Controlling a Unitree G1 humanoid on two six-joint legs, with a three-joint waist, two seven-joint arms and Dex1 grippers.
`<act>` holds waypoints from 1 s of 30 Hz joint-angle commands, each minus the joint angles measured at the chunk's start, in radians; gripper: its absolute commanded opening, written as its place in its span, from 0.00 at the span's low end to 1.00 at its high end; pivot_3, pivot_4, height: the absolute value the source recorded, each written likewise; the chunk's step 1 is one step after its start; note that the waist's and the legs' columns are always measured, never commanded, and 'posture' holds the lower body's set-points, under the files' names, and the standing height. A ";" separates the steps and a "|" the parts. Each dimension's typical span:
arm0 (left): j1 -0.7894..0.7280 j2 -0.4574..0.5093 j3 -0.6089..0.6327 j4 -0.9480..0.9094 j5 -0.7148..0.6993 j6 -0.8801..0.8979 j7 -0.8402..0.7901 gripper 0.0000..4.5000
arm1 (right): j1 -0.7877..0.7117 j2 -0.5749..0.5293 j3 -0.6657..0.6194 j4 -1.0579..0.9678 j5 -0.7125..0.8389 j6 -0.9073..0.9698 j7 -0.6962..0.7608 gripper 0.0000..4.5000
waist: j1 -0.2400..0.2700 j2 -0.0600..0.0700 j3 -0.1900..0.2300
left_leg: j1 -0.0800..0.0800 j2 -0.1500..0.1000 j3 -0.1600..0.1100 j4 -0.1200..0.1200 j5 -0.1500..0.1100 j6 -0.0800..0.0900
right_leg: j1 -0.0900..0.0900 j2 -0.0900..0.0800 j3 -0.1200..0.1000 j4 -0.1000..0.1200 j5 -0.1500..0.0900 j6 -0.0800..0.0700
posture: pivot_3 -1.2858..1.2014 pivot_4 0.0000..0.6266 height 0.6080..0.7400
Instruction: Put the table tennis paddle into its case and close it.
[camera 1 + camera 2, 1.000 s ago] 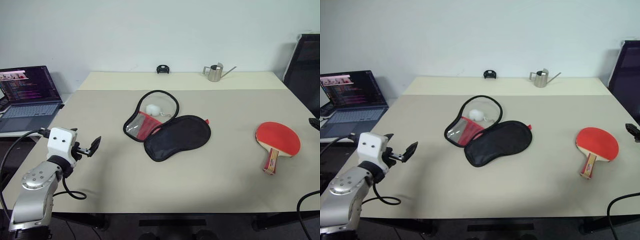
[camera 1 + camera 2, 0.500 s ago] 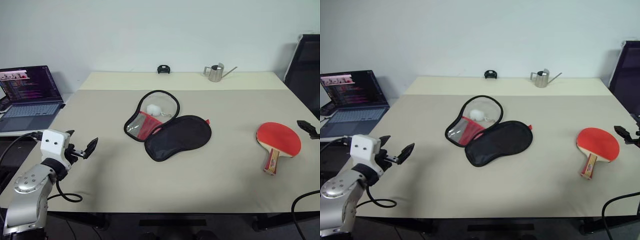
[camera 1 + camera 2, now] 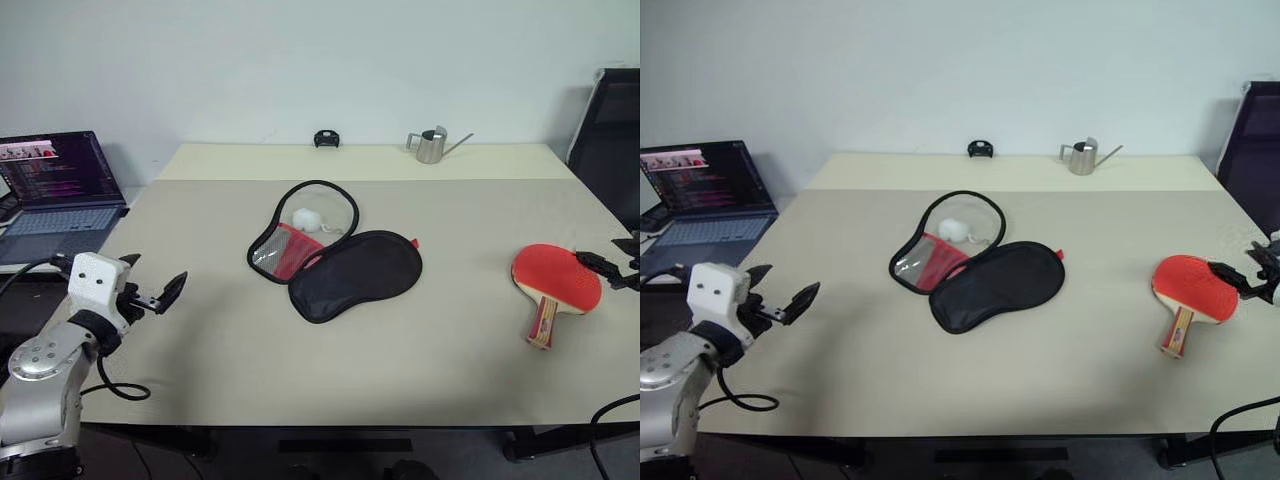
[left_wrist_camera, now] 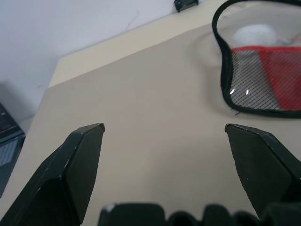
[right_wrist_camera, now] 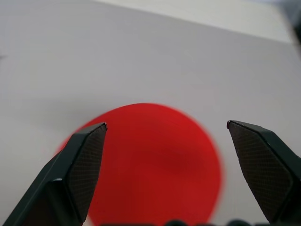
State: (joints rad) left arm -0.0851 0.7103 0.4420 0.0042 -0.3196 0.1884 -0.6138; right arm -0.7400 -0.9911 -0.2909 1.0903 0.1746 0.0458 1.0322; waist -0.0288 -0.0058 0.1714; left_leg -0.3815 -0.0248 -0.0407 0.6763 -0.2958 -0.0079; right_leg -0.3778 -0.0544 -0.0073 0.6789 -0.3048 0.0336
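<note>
The table tennis paddle point(image 3: 555, 277) lies flat at the right of the table point(image 3: 230, 360), red face up and its striped handle point(image 3: 543, 322) toward the front edge. My right gripper point(image 3: 612, 258) is open at the right rim of the red face point(image 5: 155, 160), just above it. At the table's middle the case point(image 3: 357, 272) lies unzipped. Its black side rests over the red mesh flap point(image 3: 290, 248), with the white pompom point(image 3: 306, 218) inside the zip loop. My left gripper point(image 3: 150, 278) hovers open and empty over the table's left edge, pointing at the mesh flap point(image 4: 263, 80).
An open laptop point(image 3: 55, 185) sits on a side surface to the left. At the back of the table stand a small metal watering can point(image 3: 432, 145) and a small black object point(image 3: 325, 138). A black chair point(image 3: 610, 140) is at the far right.
My right gripper has come in from the right edge and dipped toward the paddle's red face. My left gripper has stayed about where it was, still open.
</note>
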 commanded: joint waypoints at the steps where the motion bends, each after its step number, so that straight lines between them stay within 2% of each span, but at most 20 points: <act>1: -0.013 0.027 0.038 -0.030 -0.056 -0.006 -0.051 1.00 | 0.034 0.006 -0.002 -0.133 0.046 0.054 0.076 1.00 | 0.000 0.000 0.000 | 0.000 0.000 0.000 0.000 0.000 0.000 | 0.000 0.000 0.000 0.000 0.000 0.000 | 0.52 0.24 1.00; 4: -0.032 0.043 0.025 -0.037 -0.091 0.018 -0.096 1.00 | 0.071 0.036 -0.001 -0.276 0.078 0.113 0.104 1.00 | 0.000 0.000 0.000 | 0.000 0.000 0.000 0.000 0.000 0.000 | 0.000 0.000 0.000 0.000 0.000 0.000 | 0.52 0.24 1.00; 7: -0.054 0.084 -0.045 -0.064 -0.096 0.038 -0.184 1.00 | 0.109 0.091 0.019 -0.463 0.112 0.164 0.108 1.00 | -0.001 0.000 0.000 | 0.000 0.001 -0.001 0.000 0.000 0.000 | -0.001 0.001 0.000 0.001 0.000 0.000 | 0.52 0.24 1.00; 13: -0.149 0.102 -0.104 -0.063 -0.148 0.106 -0.274 1.00 | 0.144 0.188 0.049 -0.721 0.145 0.283 0.014 1.00 | 0.003 0.000 0.000 | -0.001 0.001 -0.002 0.001 0.000 0.000 | -0.001 0.000 -0.001 0.001 0.000 0.000 | 0.52 0.24 1.00; 18: -0.214 0.121 -0.153 -0.046 -0.176 0.162 -0.355 1.00 | 0.147 0.229 0.094 -0.848 0.151 0.396 -0.040 1.00 | 0.003 0.000 0.000 | -0.002 0.000 -0.002 0.001 0.000 0.000 | -0.002 0.000 -0.002 0.001 0.000 0.000 | 0.52 0.24 1.00; 22: -0.258 0.124 -0.162 -0.033 -0.201 0.194 -0.402 1.00 | 0.151 0.247 0.134 -0.950 0.146 0.560 -0.127 1.00 | 0.003 0.000 0.000 | -0.002 0.000 -0.002 0.001 0.000 0.000 | -0.002 0.000 -0.002 0.001 0.000 0.000 | 0.52 0.24 1.00; 27: -0.297 0.133 -0.186 -0.007 -0.194 0.200 -0.454 1.00 | 0.160 0.337 0.166 -1.077 0.223 0.876 -0.239 1.00 | 0.000 0.000 0.000 | -0.002 0.000 -0.003 0.001 0.000 0.000 | -0.002 0.001 -0.002 0.001 0.000 0.000 | 0.52 0.24 1.00; 30: -0.313 0.132 -0.198 -0.001 -0.199 0.206 -0.477 1.00 | 0.183 0.386 0.198 -1.120 0.230 0.940 -0.283 1.00 | 0.001 0.000 0.000 | -0.002 0.000 -0.003 0.001 0.000 0.000 | -0.003 0.001 -0.002 0.001 0.000 0.000 | 0.52 0.24 1.00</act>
State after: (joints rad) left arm -0.3755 0.8234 0.2382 0.0078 -0.5036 0.3920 -1.0753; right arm -0.5564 -0.6117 -0.0912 0.0198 0.3809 0.9520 0.7773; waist -0.0277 -0.0058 0.1714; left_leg -0.3842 -0.0246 -0.0438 0.6769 -0.2958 -0.0079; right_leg -0.3806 -0.0538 -0.0090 0.6798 -0.3048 0.0336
